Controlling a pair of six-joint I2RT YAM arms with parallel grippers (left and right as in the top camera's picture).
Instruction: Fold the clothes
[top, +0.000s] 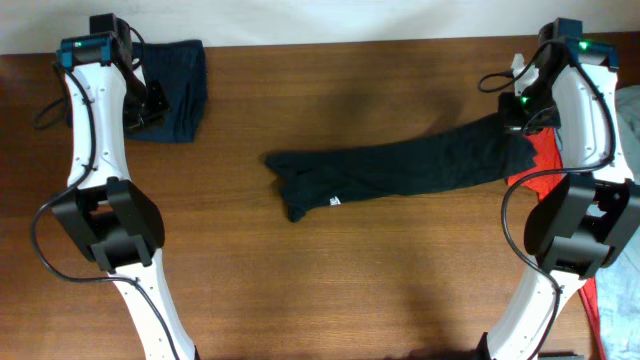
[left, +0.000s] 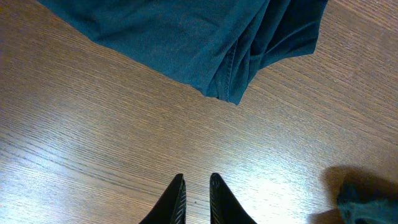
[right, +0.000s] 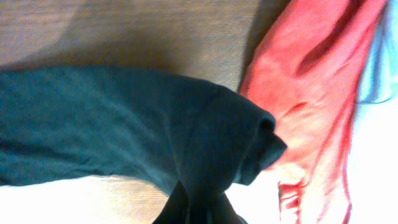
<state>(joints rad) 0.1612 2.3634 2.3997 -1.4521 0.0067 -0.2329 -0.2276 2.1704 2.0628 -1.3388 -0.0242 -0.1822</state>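
A navy garment (top: 175, 85) lies folded into a compact block at the far left corner of the table (top: 300, 290). The left gripper (left: 196, 199) hangs over bare wood just beside that garment. Its jaws stand narrowly apart, with a thin slit of table showing between them, and they hold nothing. In the left wrist view the garment's creased corner is near the fingertips but clear of them.

The black T-shirt (top: 400, 168) stretches in a long, rumpled band from the middle of the table toward the right edge. Its small white mark (top: 337, 199) faces up near the left end. The right end is drawn up to the right gripper (right: 198, 208), whose jaws are clamped on a bunch of the black cloth.

A red garment (right: 311, 93) lies at the right edge, touching the gathered end of the T-shirt. A pale grey-blue garment (right: 380, 62) lies just beyond it on the outer side.
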